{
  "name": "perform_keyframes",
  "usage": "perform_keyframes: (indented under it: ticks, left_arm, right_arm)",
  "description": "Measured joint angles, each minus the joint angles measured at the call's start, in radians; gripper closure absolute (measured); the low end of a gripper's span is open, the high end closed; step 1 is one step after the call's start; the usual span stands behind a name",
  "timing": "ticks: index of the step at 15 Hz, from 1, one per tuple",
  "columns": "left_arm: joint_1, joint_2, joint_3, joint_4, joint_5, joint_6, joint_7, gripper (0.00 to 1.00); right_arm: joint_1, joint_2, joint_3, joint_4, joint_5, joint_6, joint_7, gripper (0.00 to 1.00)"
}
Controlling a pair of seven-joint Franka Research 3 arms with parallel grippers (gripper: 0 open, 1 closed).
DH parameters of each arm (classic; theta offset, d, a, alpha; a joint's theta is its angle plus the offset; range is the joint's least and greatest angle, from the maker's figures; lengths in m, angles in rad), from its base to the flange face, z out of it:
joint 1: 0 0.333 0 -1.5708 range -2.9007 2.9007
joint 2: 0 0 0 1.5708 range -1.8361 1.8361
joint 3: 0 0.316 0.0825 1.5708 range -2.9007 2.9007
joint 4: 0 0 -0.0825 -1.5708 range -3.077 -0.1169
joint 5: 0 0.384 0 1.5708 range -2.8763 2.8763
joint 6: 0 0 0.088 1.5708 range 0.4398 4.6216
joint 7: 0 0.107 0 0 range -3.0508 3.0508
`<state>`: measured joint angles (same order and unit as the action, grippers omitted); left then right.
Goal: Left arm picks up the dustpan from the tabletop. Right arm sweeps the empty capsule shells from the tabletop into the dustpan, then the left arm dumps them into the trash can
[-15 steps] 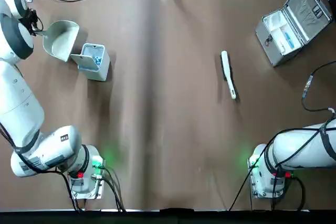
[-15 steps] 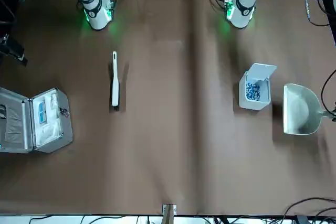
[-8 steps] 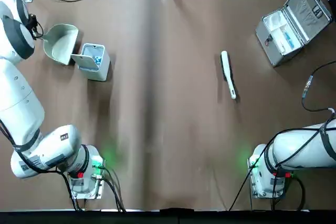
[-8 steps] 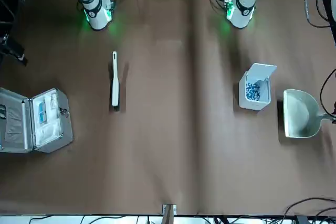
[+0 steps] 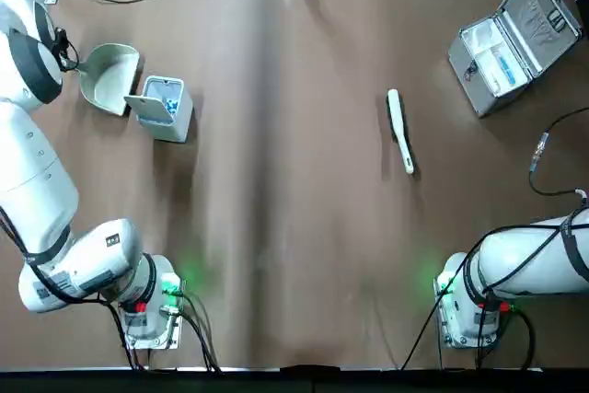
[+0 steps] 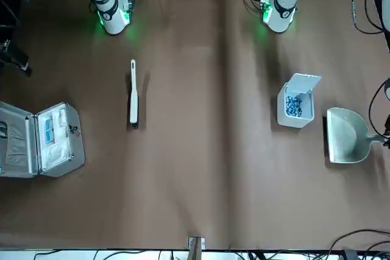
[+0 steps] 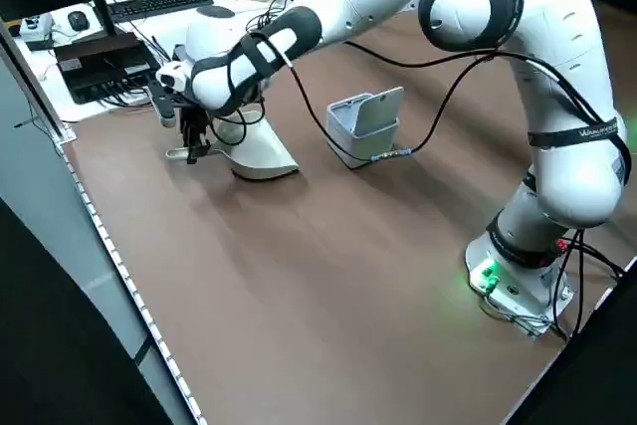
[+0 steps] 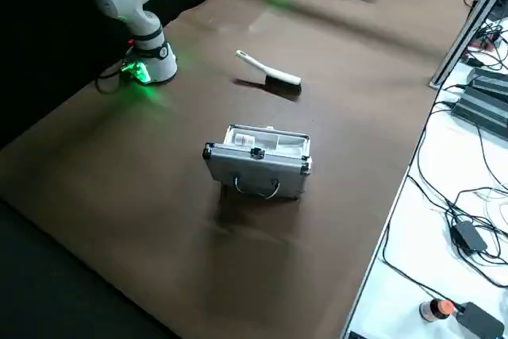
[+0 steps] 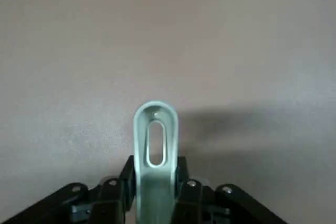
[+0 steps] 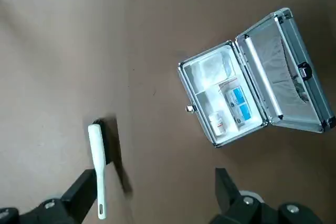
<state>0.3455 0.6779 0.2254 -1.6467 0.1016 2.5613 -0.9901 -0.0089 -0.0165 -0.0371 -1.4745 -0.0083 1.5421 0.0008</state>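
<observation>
Gripper (image 9: 156, 169) of the left arm (image 5: 28, 149), at the far left of the tabletop (image 5: 276, 181), fingers closed on the handle of the dustpan (image 5: 108, 78), with the small loop poking out past the fingertips (image 9: 182, 166). Scoop at the handle's right, wide mouth towards the trash can (image 6: 295, 111) and just beside it — the gap down to the tabletop hard to tell. Next along, the trash can, upright, lid swung open on the robot's side, capsule shells (image 6: 294, 106) inside, a blue-and-white cluster. Well apart to the right, brush (image 5: 400, 131) lying on the tabletop, handle slanting towards the robot. Then right gripper (image 10: 157, 174), raised above the tabletop, over the area of brush and case (image 5: 515, 40) — fingers wide apart, nothing held between them. Farthest right, the case, lid open, with small packets and a little bottle (image 10: 217, 123) inside.
</observation>
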Motion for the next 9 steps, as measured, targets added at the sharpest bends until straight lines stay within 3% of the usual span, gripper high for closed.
perform_keyframes:
  ticks: [6,9]
  left_arm:
    - [0.006,0.002,0.0,-0.005,0.0,0.006,0.0,0.65]
    - [0.006,0.002,0.0,-0.005,0.0,0.007,0.0,0.58]
  right_arm:
    - [0.0,0.0,0.0,0.0,0.0,0.001,0.0,0.01]
    - [0.0,0.0,0.0,0.0,0.0,0.002,0.0,0.01]
